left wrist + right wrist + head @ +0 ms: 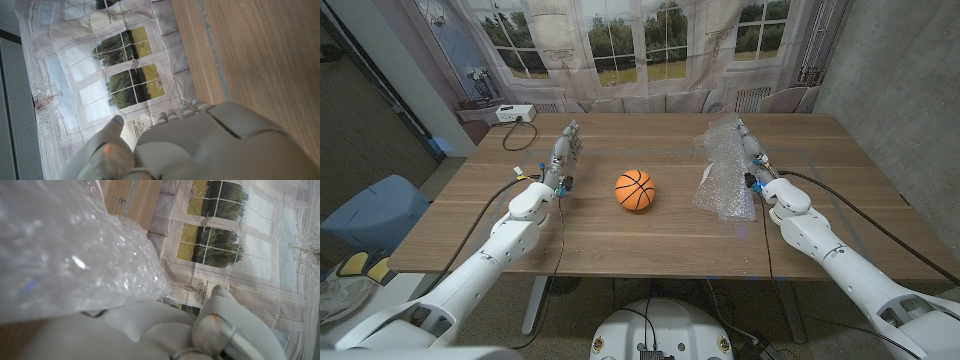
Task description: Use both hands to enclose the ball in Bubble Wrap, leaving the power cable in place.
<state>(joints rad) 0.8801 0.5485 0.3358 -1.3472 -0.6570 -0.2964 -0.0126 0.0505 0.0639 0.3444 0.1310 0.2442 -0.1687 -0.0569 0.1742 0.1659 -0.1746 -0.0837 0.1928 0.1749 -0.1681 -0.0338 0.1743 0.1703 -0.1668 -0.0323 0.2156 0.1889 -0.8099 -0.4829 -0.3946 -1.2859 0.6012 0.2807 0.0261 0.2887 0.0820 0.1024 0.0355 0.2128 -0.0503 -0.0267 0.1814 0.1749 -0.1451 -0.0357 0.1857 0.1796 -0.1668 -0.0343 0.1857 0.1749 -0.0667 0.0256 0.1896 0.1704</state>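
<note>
— At mid-table, the ball sits alone; left hand upright, fingers straight, holding nothing.
— Right hand against the bubble wrap; open, not gripping it.

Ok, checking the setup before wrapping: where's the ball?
In the head view the ball sits mid-table, between the left hand and the Bubble Wrap.

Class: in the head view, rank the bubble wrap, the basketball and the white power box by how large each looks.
1. Bubble wrap, largest.
2. Basketball.
3. White power box, smallest, though it sits farther from the camera, so its true size against the ball is unsure.
</note>
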